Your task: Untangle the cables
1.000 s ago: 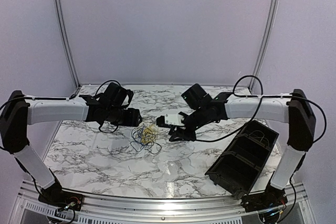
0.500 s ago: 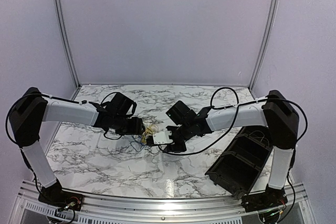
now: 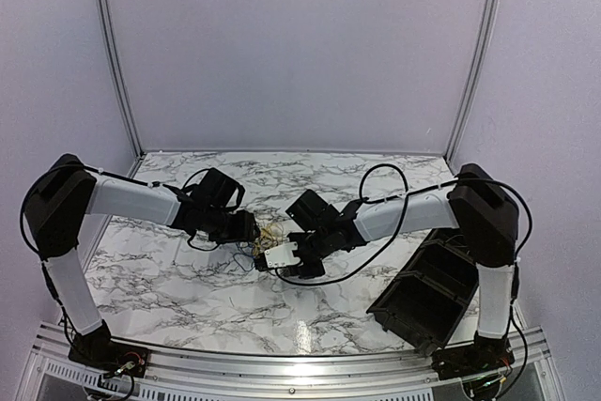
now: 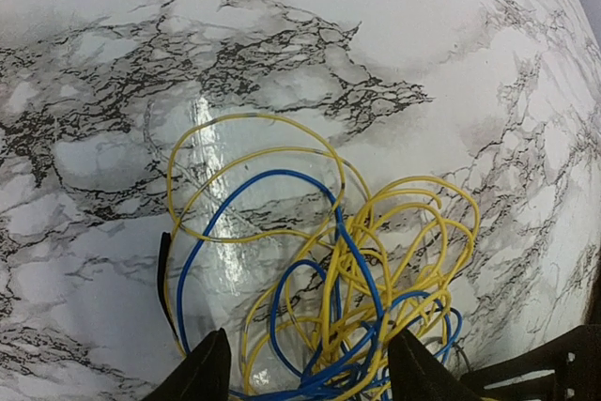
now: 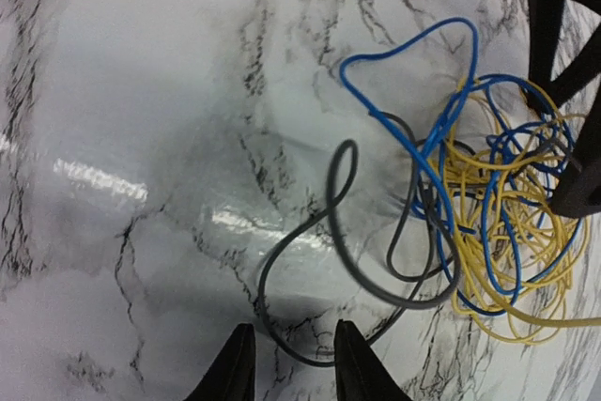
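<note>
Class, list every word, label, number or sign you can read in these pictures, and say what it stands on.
None readable: no text shows on the cables, the table or the bin.
White block by the cables: too small to tell.

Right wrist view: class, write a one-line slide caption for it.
Open right gripper poised over a grey loop straying from the tangled blue and yellow cables on a marble table.

1. We can read no text, label, brand or number in any view.
2. The marbled desk (image 4: 282, 44) and the tangled cables (image 4: 355, 262) carry no legible marking (the overhead view is too coarse for fine print).
</note>
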